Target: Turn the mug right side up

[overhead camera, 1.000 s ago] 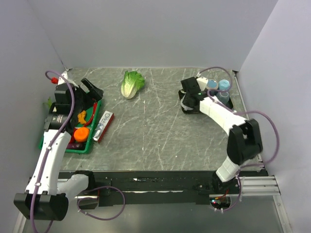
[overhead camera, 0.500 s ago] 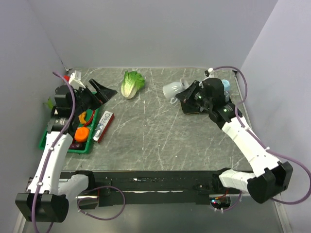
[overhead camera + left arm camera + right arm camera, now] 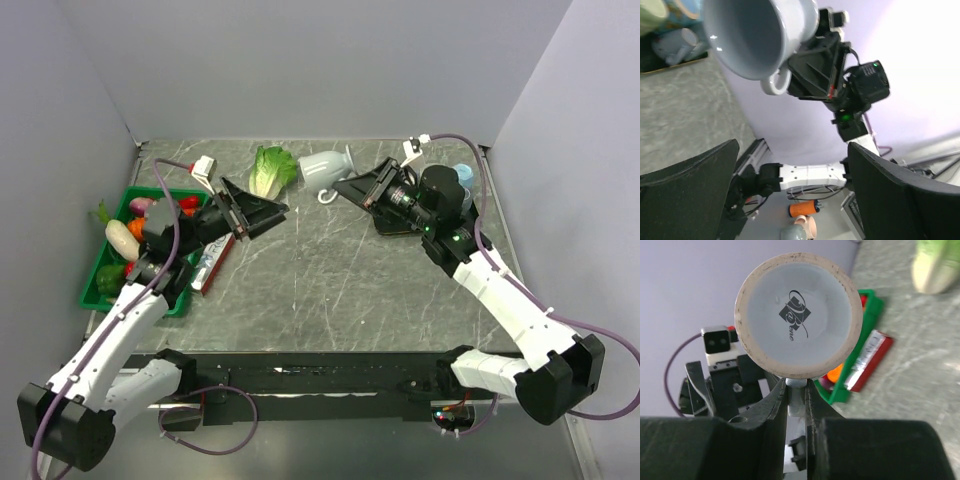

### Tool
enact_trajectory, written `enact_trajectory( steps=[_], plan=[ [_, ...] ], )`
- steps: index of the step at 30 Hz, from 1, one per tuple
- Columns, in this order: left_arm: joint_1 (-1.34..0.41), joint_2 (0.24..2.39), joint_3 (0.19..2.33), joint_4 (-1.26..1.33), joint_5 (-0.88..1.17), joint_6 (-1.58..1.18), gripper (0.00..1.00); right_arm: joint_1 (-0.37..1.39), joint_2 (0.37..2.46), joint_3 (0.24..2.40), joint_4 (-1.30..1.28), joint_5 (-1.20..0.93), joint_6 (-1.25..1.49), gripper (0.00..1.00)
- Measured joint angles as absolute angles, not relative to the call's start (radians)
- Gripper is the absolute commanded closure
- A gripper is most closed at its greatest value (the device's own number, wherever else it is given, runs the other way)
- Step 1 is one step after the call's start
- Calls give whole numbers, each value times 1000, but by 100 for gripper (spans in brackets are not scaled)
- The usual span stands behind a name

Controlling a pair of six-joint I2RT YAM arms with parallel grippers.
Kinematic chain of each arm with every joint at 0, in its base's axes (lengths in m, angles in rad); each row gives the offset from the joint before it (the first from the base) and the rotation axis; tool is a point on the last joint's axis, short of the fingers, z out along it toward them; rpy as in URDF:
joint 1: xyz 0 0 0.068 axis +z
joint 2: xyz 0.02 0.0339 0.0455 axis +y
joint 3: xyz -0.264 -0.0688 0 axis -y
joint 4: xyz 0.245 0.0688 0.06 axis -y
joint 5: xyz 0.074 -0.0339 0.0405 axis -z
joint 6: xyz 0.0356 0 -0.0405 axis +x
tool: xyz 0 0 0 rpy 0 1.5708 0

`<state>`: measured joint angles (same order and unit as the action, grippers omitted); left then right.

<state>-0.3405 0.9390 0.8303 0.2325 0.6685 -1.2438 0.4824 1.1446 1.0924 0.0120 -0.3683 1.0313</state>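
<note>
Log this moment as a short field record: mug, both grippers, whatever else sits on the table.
mug: white, held off the table, lying sideways, base toward the right wrist camera
right gripper: jaws shut on the mug's handle
left gripper: jaws open, empty, facing the mug's mouth
lettuce: on the table, far side
green tray: left side, holding vegetables
task state: mug not yet upright

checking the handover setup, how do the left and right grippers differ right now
The right gripper is shut on the white mug; the left gripper is open and empty. The right's fingers pinch close together; the left's fingers stand wide apart. Both are raised off the table, pointing toward each other.
</note>
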Motion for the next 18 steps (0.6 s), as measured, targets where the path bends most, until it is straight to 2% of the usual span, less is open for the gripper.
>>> enact_trajectory(
  steps=[11, 13, 18],
  plan=[
    [-476, 982, 863, 368, 600, -1288, 3, 579, 1131, 1074, 184, -330, 1131, 100],
    [-495, 1000, 873, 390, 592, -1299, 0, 598, 1122, 1073, 190, -318, 1133, 100],
    [-525, 1046, 883, 442, 578, -1331, 9, 634, 1105, 1073, 206, -295, 1132, 100]
  ],
)
